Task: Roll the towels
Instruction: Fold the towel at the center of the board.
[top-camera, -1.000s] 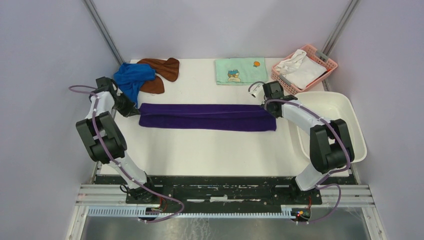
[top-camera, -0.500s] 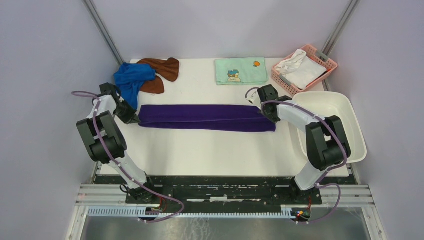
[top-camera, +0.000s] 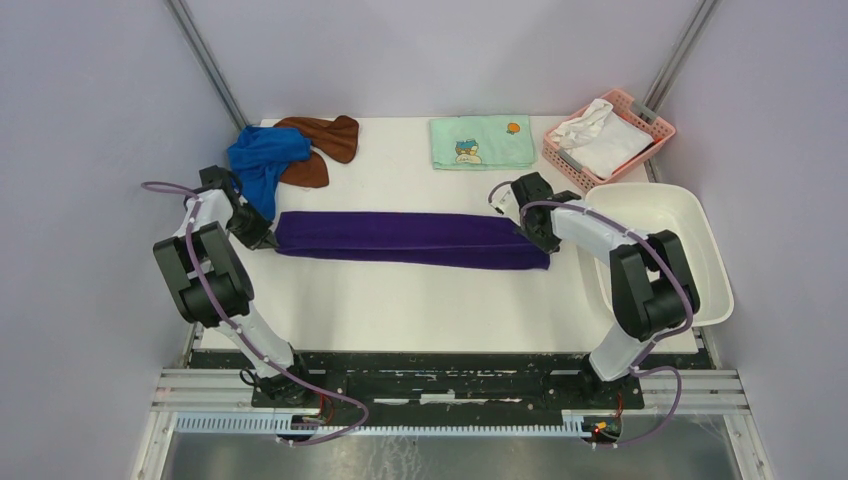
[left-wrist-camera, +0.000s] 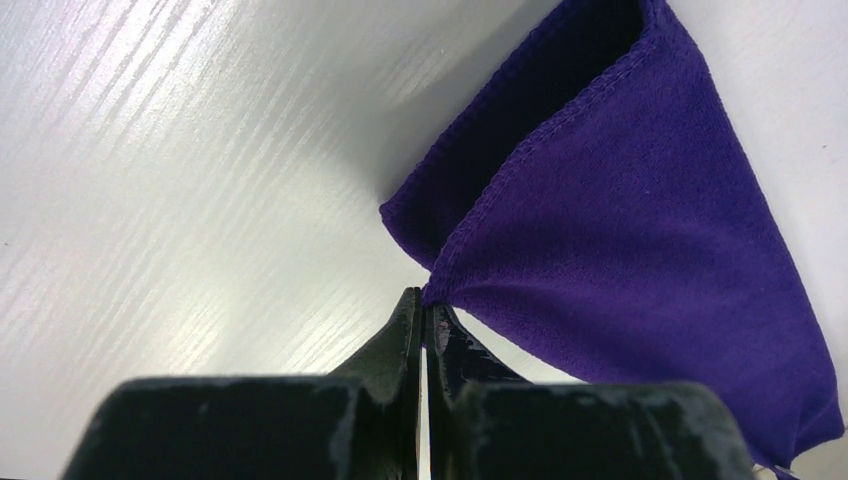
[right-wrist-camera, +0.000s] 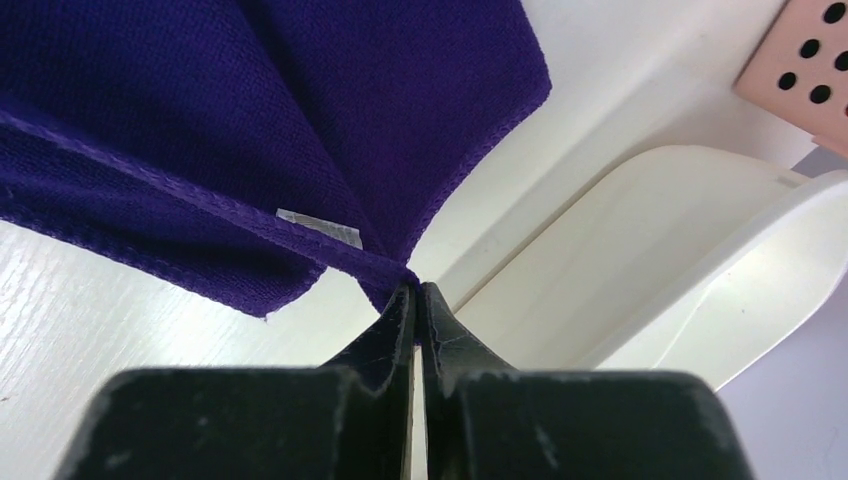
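The dark purple towel (top-camera: 410, 239) lies folded in a long narrow strip across the middle of the table. My left gripper (top-camera: 262, 236) is shut on its left corner; in the left wrist view the purple towel (left-wrist-camera: 620, 230) runs up from my left gripper's tips (left-wrist-camera: 424, 300). My right gripper (top-camera: 543, 240) is shut on its right corner; the right wrist view shows the purple towel (right-wrist-camera: 250, 130) pinched at my right gripper's tips (right-wrist-camera: 413, 288). The royal blue towel (top-camera: 262, 157) and the rust-brown towel (top-camera: 325, 140) lie crumpled at the back left.
A pale green cartoon-print towel (top-camera: 481, 141) lies flat at the back. A pink basket (top-camera: 650, 119) with a white cloth (top-camera: 600, 135) stands at the back right. A white tub (top-camera: 700, 250) sits at the right, also in the right wrist view (right-wrist-camera: 640, 260).
Both grippers have moved a little toward the near edge, pulling the purple towel with them; the strip has shifted slightly nearer.
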